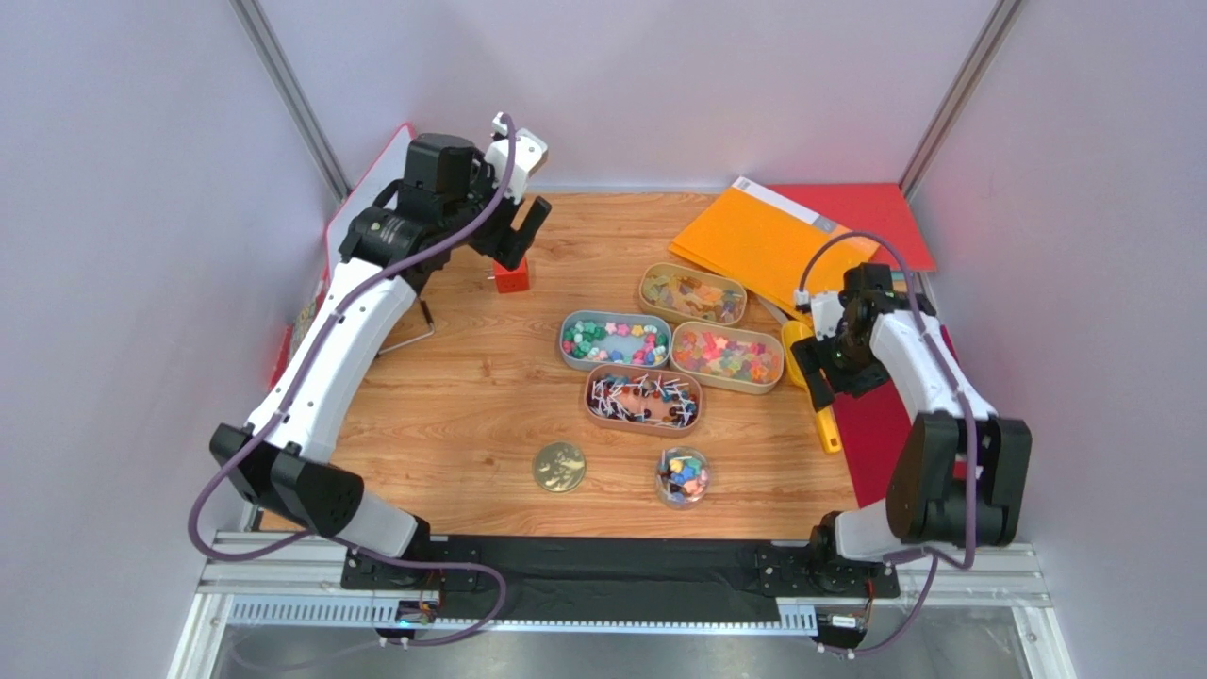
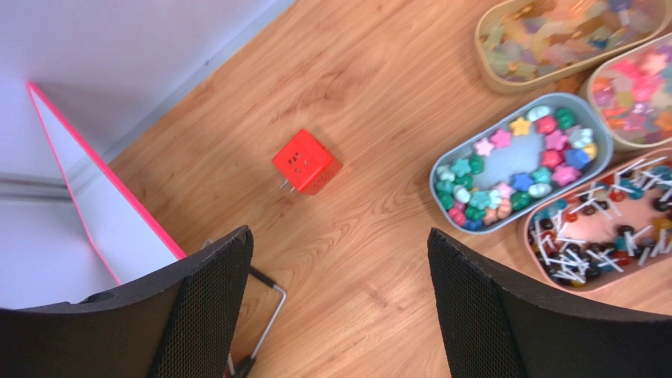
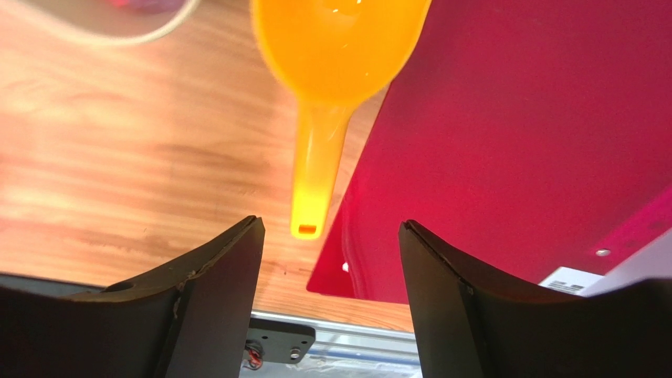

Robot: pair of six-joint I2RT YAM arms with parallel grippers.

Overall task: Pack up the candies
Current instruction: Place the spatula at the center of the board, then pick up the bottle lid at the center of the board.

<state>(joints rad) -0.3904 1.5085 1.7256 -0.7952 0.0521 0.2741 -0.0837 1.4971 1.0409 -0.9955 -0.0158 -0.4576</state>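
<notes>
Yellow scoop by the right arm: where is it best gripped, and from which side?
By its narrow handle, from straight above, with the right gripper fingers straddling its width. It lies flat, and the handle is slim and straight, while the bowl looks too wide.

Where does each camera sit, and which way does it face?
Top external: above and behind the robot, looking down on the table; both arms show.
Left wrist: facing down at the red cube and the candies; the open left gripper shows.
Right wrist: facing down at the yellow scoop; the open right gripper shows.
Shared: top and left wrist both see the cube.
</notes>
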